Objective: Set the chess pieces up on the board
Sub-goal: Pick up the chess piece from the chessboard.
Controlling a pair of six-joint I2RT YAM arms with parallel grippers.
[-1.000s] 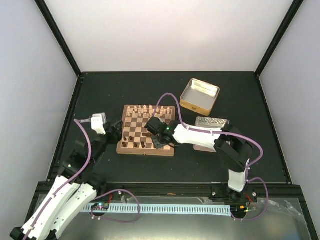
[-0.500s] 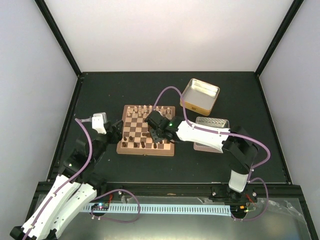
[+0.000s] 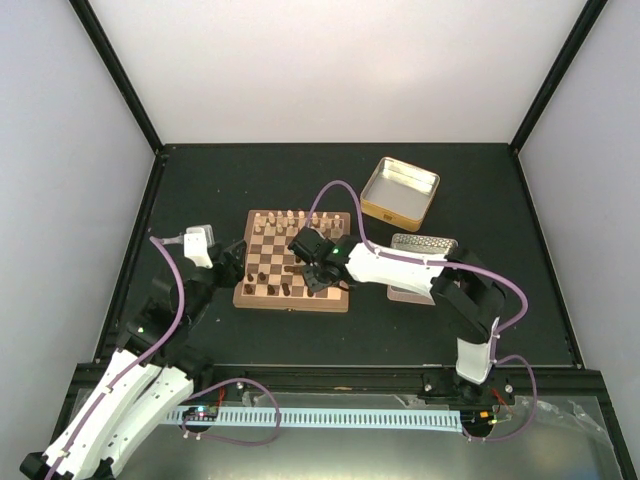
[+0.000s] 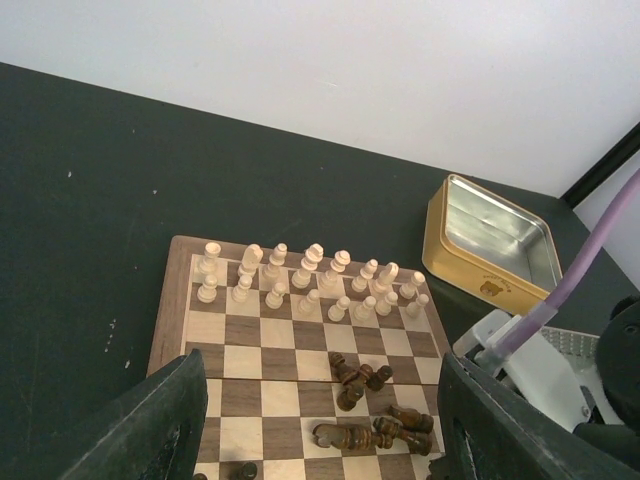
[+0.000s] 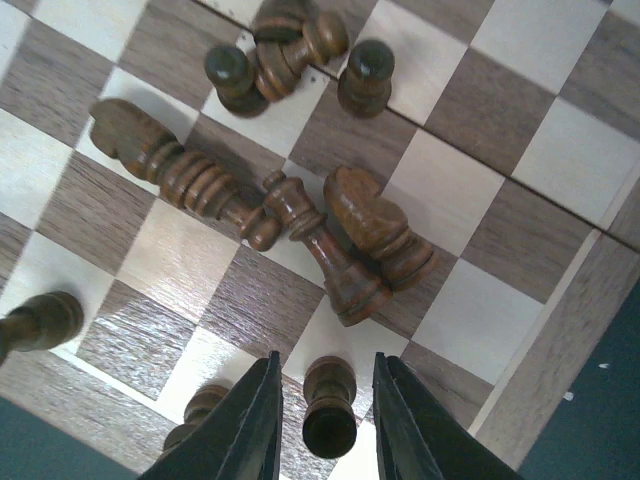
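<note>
Chess pieces [image 5: 325,250]: dark brown wood, several toppled on board [image 5: 500,105].

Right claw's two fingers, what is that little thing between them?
A dark pawn stands upright on the board between the right claw's fingers, untouched; the right wrist view shows it.

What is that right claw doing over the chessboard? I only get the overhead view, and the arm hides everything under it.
Observer: The right gripper is open, straddling an upright dark pawn near the edge of the board, with gaps on both sides.
Operator: Are the other dark ones standing too?
Observer: A few are, but several dark pieces lie toppled in a heap just beyond that pawn.
Operator: And the other claw?
Observer: The left gripper is wide open and empty, facing the board.
</note>
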